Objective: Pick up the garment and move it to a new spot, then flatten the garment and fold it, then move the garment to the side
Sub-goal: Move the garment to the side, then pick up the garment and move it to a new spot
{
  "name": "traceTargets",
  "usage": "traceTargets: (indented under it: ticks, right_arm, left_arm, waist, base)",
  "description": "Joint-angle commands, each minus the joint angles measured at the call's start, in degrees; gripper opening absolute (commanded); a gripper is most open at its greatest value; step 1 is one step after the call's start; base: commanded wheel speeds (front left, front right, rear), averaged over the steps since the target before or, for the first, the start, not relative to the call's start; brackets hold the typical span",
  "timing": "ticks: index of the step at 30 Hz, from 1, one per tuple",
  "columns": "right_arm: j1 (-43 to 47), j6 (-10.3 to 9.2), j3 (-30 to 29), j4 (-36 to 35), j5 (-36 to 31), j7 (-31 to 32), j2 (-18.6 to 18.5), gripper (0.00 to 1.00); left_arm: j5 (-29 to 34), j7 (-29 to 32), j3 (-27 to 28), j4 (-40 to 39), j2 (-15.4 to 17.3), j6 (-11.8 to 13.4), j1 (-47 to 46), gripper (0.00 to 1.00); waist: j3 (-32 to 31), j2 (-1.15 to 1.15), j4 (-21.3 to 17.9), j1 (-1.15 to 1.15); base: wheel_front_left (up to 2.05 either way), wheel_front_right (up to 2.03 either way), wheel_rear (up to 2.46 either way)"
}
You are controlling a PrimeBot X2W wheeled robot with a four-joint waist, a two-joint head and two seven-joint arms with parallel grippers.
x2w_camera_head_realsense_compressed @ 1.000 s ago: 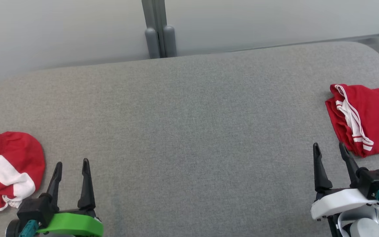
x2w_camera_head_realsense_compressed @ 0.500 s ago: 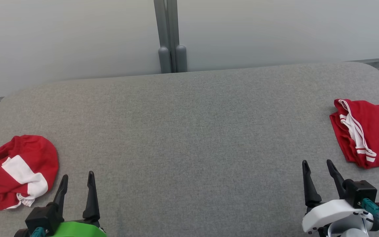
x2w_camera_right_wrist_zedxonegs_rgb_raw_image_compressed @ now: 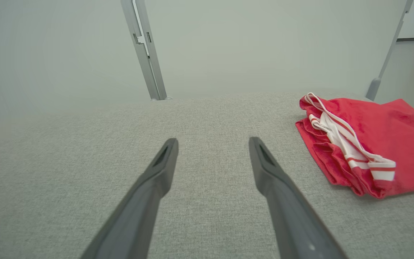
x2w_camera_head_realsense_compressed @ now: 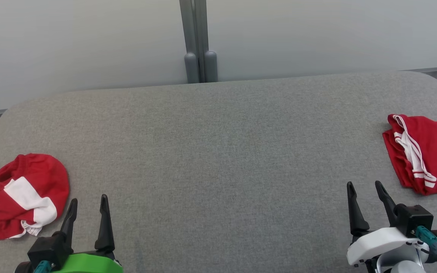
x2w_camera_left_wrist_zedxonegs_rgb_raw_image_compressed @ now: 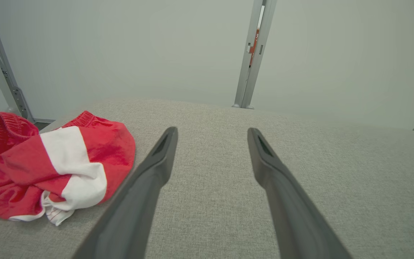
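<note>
One crumpled garment (x2w_camera_head_realsense_compressed: 19,197), left side cropped

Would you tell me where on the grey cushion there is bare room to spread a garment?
The middle of the grey cushion is bare, between the crumpled garment at its left end and the folded garment at its right. Only those ends are crowded.

Crumpled garment (x2w_camera_head_realsense_compressed: 17,197) left, folded garment (x2w_camera_head_realsense_compressed: 433,151) right, on padded surface (x2w_camera_head_realsense_compressed: 218,151).
</note>
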Motion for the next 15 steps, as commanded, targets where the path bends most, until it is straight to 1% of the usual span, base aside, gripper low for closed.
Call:
traceTargets:
  ticks: [1, 4, 7, 15]
  right_arm:
    - [-0.1, -0.11, 0.0, -0.3, -0.3, -0.1, 0.0, 1.0]
    - [0.1, -0.11, 0.3, -0.2, -0.2, -0.1, 0.0, 1.0]
    - [0.1, -0.11, 0.2, -0.1, -0.1, -0.1, 0.0, 1.0]
    - [0.8, -0.11, 0.3, -0.3, 0.2, -0.1, 0.0, 1.0]
  left_arm:
    - [0.5, 0.0, 0.0, -0.2, 0.1, 0.1, -0.2, 1.0]
    - [0.7, 0.0, 0.0, -0.2, 0.1, 0.0, -0.3, 1.0]
    - [1.2, 0.0, -0.1, -0.2, 0.1, 0.4, -0.2, 1.0]
    - [2.0, 0.0, 0.0, -0.8, 0.1, 1.9, 0.8, 1.0]
  waist:
    - [0.2, 0.0, 0.5, 0.0]
    - [0.3, 0.0, 1.5, 0.0]
    - [0.3, 0.0, 3.0, 0.0]
    - [0.0, 0.0, 9.2, 0.0]
  base:
    - [0.0, 0.0, 0.0]
    - [0.0, 0.0, 0.0]
    - [0.0, 0.0, 0.0]
    - [0.0, 0.0, 0.0]
